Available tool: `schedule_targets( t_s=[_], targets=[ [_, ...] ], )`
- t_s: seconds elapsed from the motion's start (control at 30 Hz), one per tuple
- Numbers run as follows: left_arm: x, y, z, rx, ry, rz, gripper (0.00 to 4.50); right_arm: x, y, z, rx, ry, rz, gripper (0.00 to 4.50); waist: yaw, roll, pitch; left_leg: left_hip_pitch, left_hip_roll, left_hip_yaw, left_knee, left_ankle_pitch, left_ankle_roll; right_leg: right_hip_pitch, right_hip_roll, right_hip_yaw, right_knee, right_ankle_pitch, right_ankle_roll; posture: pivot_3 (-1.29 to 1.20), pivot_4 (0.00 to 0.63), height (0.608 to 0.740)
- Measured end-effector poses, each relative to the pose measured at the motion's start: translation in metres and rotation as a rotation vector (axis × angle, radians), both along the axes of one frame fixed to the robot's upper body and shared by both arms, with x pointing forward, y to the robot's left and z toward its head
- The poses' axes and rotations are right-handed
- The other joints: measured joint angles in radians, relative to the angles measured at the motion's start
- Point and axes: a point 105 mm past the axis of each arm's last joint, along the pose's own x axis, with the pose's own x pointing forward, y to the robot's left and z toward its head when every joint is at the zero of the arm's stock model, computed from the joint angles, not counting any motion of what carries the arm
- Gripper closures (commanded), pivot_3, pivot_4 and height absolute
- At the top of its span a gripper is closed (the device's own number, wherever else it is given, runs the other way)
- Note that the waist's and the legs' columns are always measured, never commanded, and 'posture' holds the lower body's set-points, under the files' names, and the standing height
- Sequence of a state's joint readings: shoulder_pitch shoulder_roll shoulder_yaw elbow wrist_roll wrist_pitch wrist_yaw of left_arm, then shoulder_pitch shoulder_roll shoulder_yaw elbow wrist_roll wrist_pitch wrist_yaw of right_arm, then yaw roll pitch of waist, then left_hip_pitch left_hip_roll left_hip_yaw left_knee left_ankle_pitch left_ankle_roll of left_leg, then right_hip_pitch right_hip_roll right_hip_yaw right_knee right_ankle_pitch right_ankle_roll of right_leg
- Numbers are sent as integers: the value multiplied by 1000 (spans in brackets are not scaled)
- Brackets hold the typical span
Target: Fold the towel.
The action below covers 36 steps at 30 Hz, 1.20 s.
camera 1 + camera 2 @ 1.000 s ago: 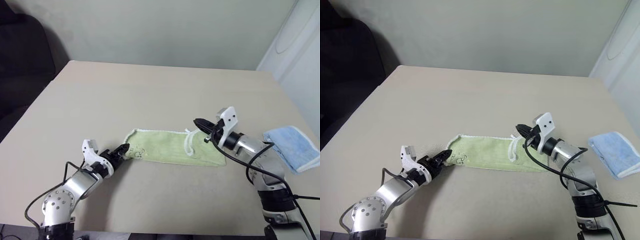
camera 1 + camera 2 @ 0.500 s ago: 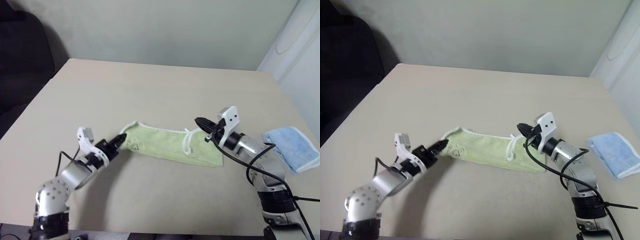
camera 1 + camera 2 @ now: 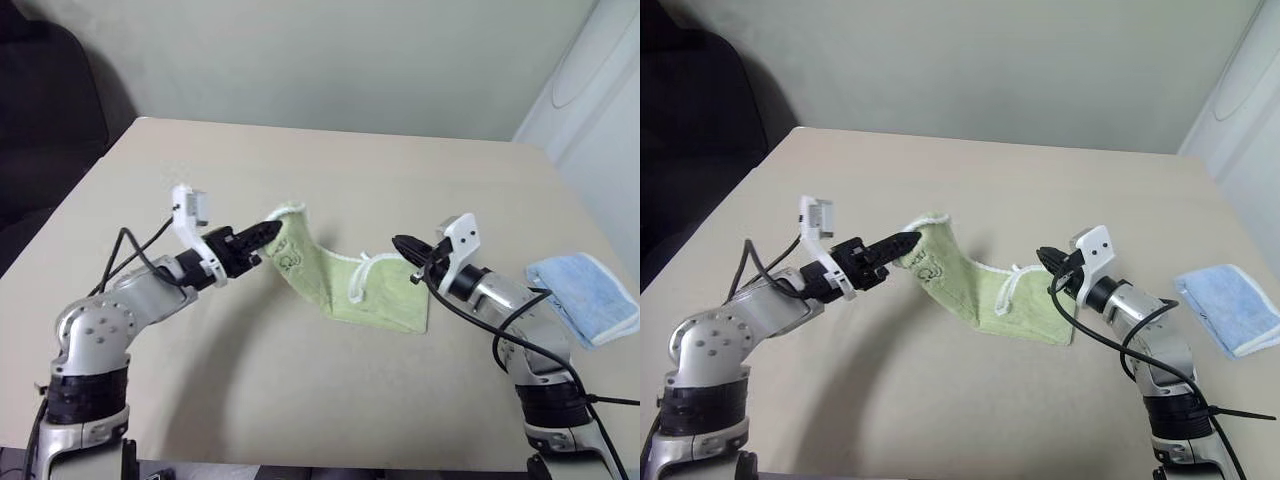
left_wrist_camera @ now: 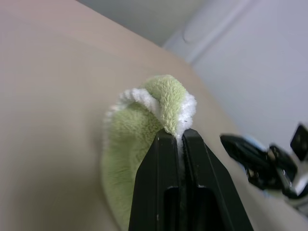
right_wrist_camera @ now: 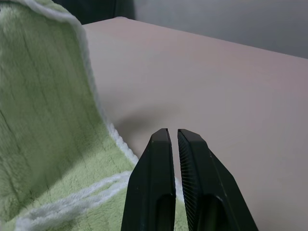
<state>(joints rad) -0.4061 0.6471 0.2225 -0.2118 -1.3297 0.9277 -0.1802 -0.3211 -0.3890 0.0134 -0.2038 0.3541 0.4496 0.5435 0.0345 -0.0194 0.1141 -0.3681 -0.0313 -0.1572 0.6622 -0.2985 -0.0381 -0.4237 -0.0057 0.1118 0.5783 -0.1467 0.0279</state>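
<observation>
The right gripper [image 3: 402, 243] does not pinch the towel [image 3: 345, 290], the dark logo [image 3: 924, 266] is too small to read, and the folded blue cloth [image 3: 1232, 308] is cut by the frame's edge.

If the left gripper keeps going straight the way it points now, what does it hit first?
Probably the wall. The left gripper, shut on the towel end, points past the right gripper in the left wrist view; bare table lies between. Depth is uncertain.

Bare test room: plain table [image 3: 330, 180], blank wall [image 3: 330, 60].
</observation>
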Motion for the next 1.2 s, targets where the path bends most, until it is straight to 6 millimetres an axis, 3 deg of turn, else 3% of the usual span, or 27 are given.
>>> schedule_targets(
  t_s=[0.1,0.27,0.43,0.57,0.7,0.83,0.93,1.03,1.2],
  targets=[
    [3,-26,10,49,-50,-98,4477,1,-2,0,2,-4,-19,4169,7,-1,1,-1,-1,-1,1,1,1,0,-1,0,0,0,0,0,150,740],
    [-2,-93,31,71,-148,-338,4477,7,-12,1,16,-24,-101,4169,11,-1,1,-2,-3,0,2,2,2,1,-4,0,-1,1,-1,0,150,740],
    [8,-140,7,183,-99,-455,4477,19,-46,8,56,-58,-288,4169,11,-1,1,-2,-2,1,2,3,2,1,-4,0,-2,3,4,0,150,740],
    [4,-180,-17,300,-83,-582,4477,25,-76,15,87,-98,-469,4169,13,-1,1,-3,-2,2,3,3,7,1,-6,0,-4,6,11,0,150,740],
    [-2,-201,-37,372,-87,-663,4477,22,-101,16,110,-109,-591,4169,12,-1,1,-2,-2,2,2,7,16,2,-7,0,-4,6,14,0,150,740],
    [-6,-209,-58,468,-85,-716,4477,17,-106,8,105,-94,-620,4169,11,-1,1,-3,-2,3,2,7,17,1,-7,0,-4,5,16,0,150,740],
    [-10,-214,-58,447,-88,-739,3836,13,-106,8,104,-99,-626,4169,11,-1,1,-5,-2,3,2,7,17,1,-8,0,-4,5,18,0,150,740],
    [-13,-220,-50,368,-84,-750,2811,13,-105,10,107,-104,-628,4169,12,-1,1,-6,-3,4,3,7,17,1,-9,0,-5,5,20,0,150,740],
    [-8,-211,-28,189,-53,-723,1041,13,-105,9,109,-100,-629,4169,12,-1,1,-6,-3,4,3,8,19,1,-9,0,-5,5,21,0,150,740]
  ],
)
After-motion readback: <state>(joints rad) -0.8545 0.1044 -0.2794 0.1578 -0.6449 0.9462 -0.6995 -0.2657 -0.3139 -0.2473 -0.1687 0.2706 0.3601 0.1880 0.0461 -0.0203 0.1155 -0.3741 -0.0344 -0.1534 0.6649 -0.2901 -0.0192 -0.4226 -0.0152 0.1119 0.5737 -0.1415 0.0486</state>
